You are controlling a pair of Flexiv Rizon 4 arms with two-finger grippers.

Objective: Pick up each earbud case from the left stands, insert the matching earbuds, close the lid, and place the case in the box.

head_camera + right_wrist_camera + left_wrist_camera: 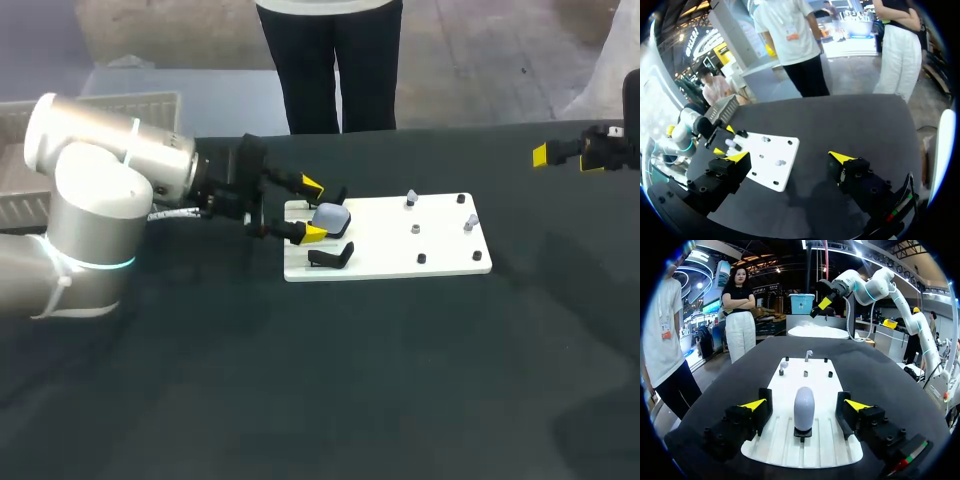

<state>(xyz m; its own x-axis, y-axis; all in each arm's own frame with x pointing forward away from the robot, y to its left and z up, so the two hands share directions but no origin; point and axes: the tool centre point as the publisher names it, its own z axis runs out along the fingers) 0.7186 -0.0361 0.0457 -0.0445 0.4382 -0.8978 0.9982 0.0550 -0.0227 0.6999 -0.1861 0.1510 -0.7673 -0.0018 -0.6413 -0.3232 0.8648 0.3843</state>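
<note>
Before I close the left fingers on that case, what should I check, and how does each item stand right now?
1. Earbud case upright on its stand: ok.
2. Left gripper straddles the case, one finger on each side: ok.
3. Left fingers open, with a gap to the case on both sides: ok.
4. Fingers far enough along the case for a firm hold: cannot tell.
5. Right gripper open and well away from the white board: ok.
6. Earbuds at the board's far end, apart from the left fingers: ok.
</note>
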